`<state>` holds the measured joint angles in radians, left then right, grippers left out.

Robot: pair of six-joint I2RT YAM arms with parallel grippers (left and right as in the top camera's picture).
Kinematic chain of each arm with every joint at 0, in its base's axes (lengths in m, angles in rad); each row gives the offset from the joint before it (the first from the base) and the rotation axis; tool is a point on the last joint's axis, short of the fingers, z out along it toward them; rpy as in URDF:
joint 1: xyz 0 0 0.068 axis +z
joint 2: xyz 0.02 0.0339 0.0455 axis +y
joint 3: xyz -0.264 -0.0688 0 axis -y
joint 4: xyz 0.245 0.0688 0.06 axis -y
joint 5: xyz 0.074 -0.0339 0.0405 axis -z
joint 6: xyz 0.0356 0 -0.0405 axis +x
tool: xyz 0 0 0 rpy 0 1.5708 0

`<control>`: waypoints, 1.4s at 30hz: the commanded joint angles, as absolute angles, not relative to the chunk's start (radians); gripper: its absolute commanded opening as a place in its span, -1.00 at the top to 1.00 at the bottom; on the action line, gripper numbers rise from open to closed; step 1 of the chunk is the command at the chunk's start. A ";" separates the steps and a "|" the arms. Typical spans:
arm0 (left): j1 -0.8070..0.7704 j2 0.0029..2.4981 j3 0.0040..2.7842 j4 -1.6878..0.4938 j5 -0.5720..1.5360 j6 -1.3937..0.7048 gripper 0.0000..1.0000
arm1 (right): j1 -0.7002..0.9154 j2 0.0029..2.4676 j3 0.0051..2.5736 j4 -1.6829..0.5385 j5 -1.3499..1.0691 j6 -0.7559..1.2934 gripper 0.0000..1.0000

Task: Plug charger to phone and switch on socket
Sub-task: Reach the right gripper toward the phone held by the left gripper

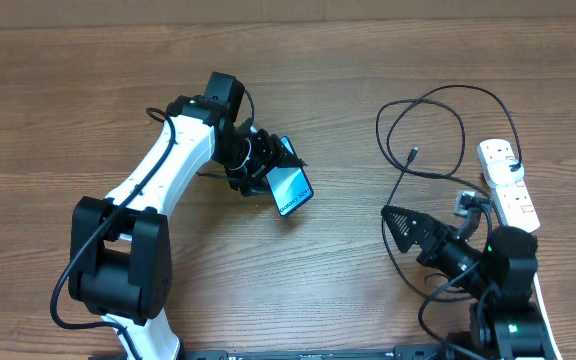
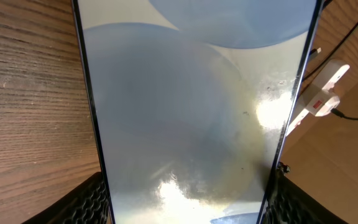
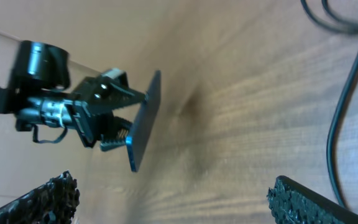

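My left gripper [image 1: 263,165] is shut on the phone [image 1: 290,189] and holds it tilted above the table, lit blue screen up. In the left wrist view the phone [image 2: 191,106] fills the frame between my fingers. The right wrist view shows the phone [image 3: 143,121] edge-on, held by the left gripper [image 3: 107,115]. My right gripper [image 1: 396,222] is open and empty, raised over the table right of the phone. The thin black charger cable [image 1: 438,120] loops on the table, its small plug tip [image 1: 412,153] free. The white socket strip [image 1: 509,183] lies at the right edge.
The charger's white plug sits in the strip's far outlet [image 1: 516,163]. The strip also shows in the left wrist view [image 2: 322,93]. A stretch of black cable [image 3: 347,106] runs down the right side of the right wrist view.
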<state>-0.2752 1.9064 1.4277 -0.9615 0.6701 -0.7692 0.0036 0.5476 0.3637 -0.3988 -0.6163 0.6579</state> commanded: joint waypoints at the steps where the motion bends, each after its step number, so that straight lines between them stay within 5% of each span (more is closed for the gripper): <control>1: -0.275 1.909 1.452 -0.955 0.707 -0.791 -0.21 | 0.054 0.632 0.451 -0.459 -0.567 0.658 -0.99; 9: -0.275 1.909 1.452 -0.955 0.707 -0.843 -0.21 | 0.256 0.792 0.473 -0.403 -0.313 0.749 -0.99; 16: -0.275 1.909 1.452 -0.934 0.708 -0.880 -0.21 | 0.429 1.001 0.472 -0.025 -0.221 0.763 -0.99; 28: -0.275 1.909 1.452 -0.871 0.707 -0.949 -0.22 | 0.522 1.341 0.472 0.419 -0.247 0.812 -0.99; 42: -0.276 1.909 1.452 -0.837 0.700 -0.978 -0.21 | 0.619 1.439 0.473 0.558 -0.019 0.925 -0.95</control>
<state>-0.2752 1.9079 1.4281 -0.8429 0.6735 -0.9627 0.6033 1.4345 0.4583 0.5331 -0.0952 0.8982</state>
